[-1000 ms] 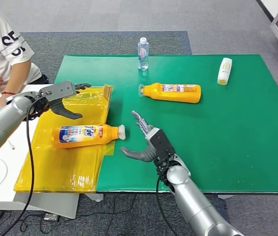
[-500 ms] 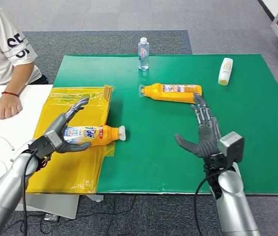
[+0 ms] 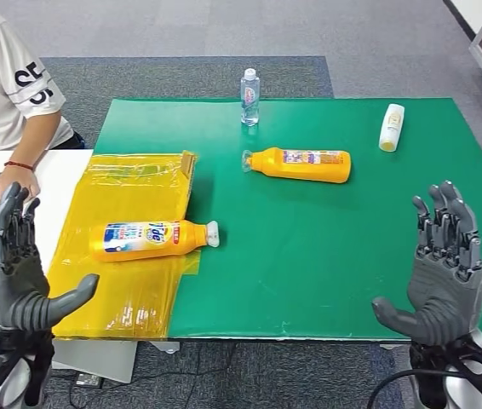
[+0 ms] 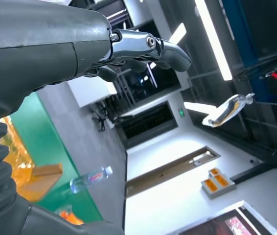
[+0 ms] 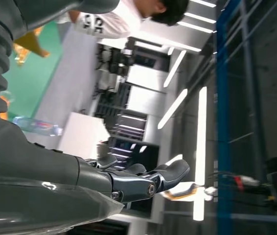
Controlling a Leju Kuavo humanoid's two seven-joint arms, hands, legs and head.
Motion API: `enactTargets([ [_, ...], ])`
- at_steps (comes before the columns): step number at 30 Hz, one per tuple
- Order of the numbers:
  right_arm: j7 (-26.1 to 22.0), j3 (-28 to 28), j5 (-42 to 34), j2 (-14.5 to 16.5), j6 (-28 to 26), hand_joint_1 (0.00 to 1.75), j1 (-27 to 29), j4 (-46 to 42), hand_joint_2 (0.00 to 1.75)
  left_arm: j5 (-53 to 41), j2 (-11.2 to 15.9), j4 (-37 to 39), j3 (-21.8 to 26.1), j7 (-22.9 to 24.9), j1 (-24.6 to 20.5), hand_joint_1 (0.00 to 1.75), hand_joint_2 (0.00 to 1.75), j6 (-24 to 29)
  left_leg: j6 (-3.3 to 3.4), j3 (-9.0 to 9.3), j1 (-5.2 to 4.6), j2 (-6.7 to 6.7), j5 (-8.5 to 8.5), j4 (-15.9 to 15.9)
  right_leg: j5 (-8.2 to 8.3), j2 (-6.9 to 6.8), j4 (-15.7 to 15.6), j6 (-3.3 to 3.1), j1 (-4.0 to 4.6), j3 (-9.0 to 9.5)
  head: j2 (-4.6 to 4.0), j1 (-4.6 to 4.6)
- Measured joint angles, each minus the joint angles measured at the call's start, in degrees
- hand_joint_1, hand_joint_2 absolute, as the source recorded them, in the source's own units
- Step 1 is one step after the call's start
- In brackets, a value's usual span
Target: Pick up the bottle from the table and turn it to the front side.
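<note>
Both robot hands withdrawn, left robot hand (image 3: 16,281), right robot hand (image 3: 443,268), two orange bottles (image 3: 152,239) (image 3: 302,164)

Orange bottle (image 3: 153,239) lies on side on yellow bag (image 3: 129,290), label up, white cap twd right.

1 bottle (image 3: 152,239) lying on the plastic sheet (image 3: 123,294) at left, another lying bottle (image 3: 300,164) mid-mat (image 3: 329,256), water bottle (image 3: 249,96) upright behind it, small bottle (image 3: 391,126) far right
</note>
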Motion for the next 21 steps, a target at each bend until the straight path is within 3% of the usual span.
enactTargets([
  [10, 3.4, -0.6, 5.2, 0.1, -2.7, 0.00, 2.3, 1.9, 1.75, -1.5, -0.4, -0.5, -0.9, 0.0, 3.5, 0.00, 1.75, -1.3, 0.01, 0.00, 0.00, -0.04, 0.01, 0.0, 0.00, -0.03, 0.0, 0.03, -0.01, 0.04, 0.00, 0.00],
  [21, 6.4, 2.7, 10.1, 0.0, -7.6, 0.00, 0.8, 9.3, 1.75, -4.8, 0.2, 4.2, -3.4, 0.1, 3.6, 0.00, 1.75, -2.9, -0.02, 0.02, 0.00, -0.05, 0.03, 0.0, 0.01, -0.03, 0.0, 0.02, 0.00, 0.04, 0.00, 0.00],
])
